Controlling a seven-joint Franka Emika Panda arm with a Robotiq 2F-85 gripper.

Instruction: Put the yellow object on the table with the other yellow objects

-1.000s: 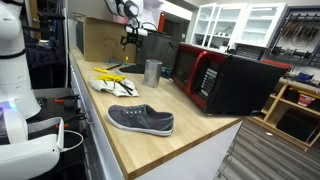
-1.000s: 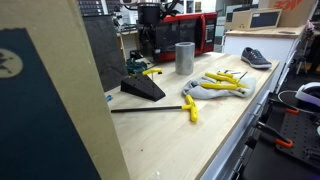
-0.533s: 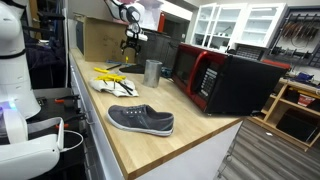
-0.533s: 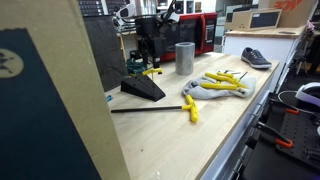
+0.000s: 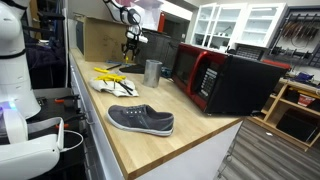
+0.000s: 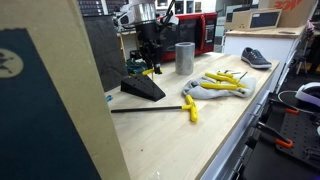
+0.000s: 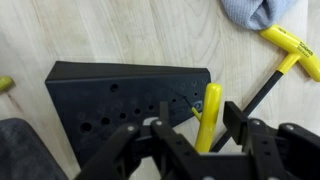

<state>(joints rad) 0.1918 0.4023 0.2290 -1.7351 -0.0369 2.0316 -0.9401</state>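
Currently, gripper (image 7: 207, 128): directly above the black holder block (image 7: 110, 95), pointing down; also seen in both exterior views (image 6: 148, 62) (image 5: 128, 55).
Jaws: partway apart, one finger on each side of a yellow handle; the wrist view is too tight to tell whether the pads press on it.
Yellow T-handle hex key (image 7: 208, 105): standing upright in a hole near the block's right edge in the wrist view; its yellow tip shows just above the block in an exterior view (image 6: 150, 71).
Holder block: wedge-shaped, rows of holes in its sloped face, resting on the table (image 6: 200, 140).
Other yellow objects (image 6: 220, 84): heaped on a grey cloth (image 7: 250, 12) beside the block, apart from it; one yellow handle (image 7: 290, 45) lies at the cloth's edge.
Loose hex key (image 6: 190, 107): flat on the table, in front of the block, long black shaft pointing away.
Metal cup (image 6: 184, 57): upright, near the block, between it and the red-fronted microwave (image 5: 205, 78).
Grey shoe (image 5: 140, 120): well apart from the block, beyond the cloth.
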